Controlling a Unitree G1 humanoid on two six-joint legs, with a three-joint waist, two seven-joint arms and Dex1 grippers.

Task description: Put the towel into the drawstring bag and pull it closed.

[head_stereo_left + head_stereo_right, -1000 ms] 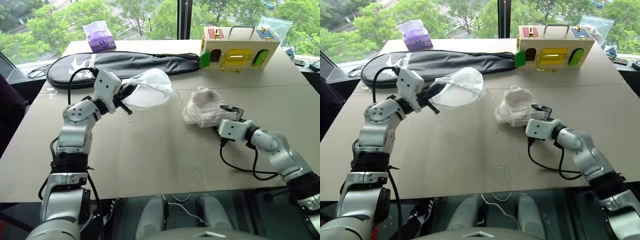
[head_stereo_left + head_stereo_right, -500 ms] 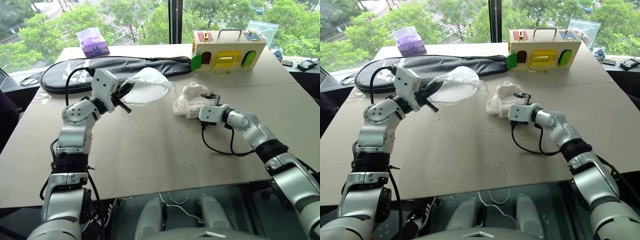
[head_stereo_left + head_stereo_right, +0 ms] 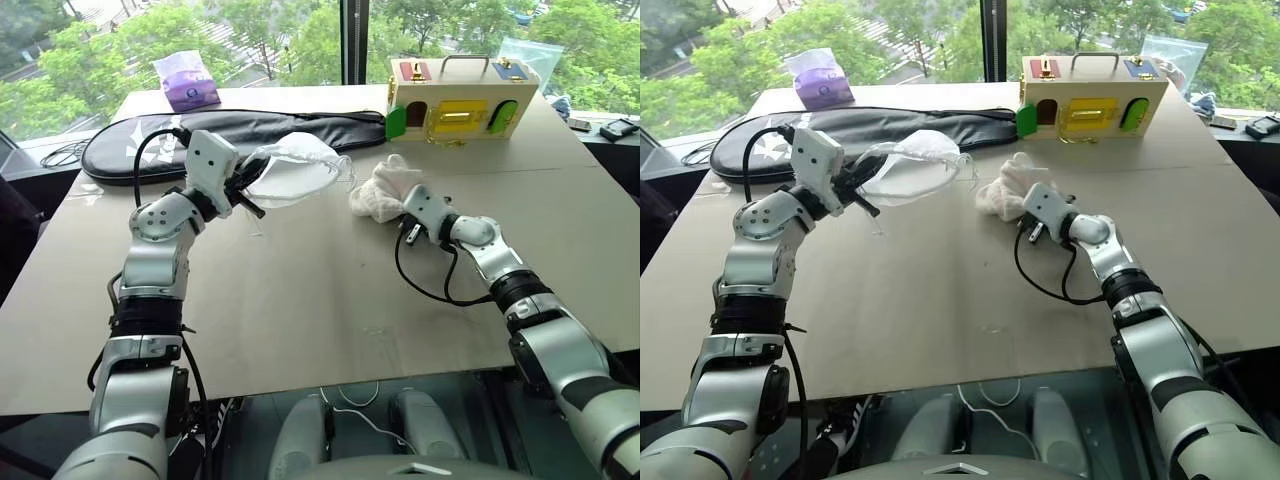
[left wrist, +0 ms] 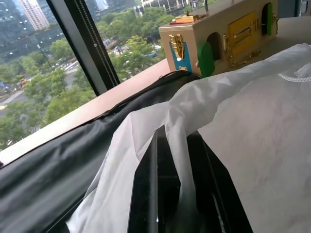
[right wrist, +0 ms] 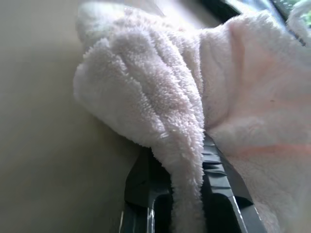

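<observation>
Left gripper (image 3: 243, 195) is clamped on a fold of the drawstring bag (image 3: 292, 170), holding it up off the table (image 3: 300, 300) just in front of the black racket cover (image 3: 230, 130); the bag is thin, semi-sheer and near weightless, so it will likely sag and its mouth collapse unless the rim is kept taut (cords hang at its far side, toward the towel). To the right, the towel (image 3: 385, 190) sits bunched on the table, near the bag but apart from it. Right gripper (image 5: 187, 194) is pinched shut on a thick fold of it. Towel looks soft, fluffy, light and compressible; a deep bite on a fold should hold, an edge grip may slip.
</observation>
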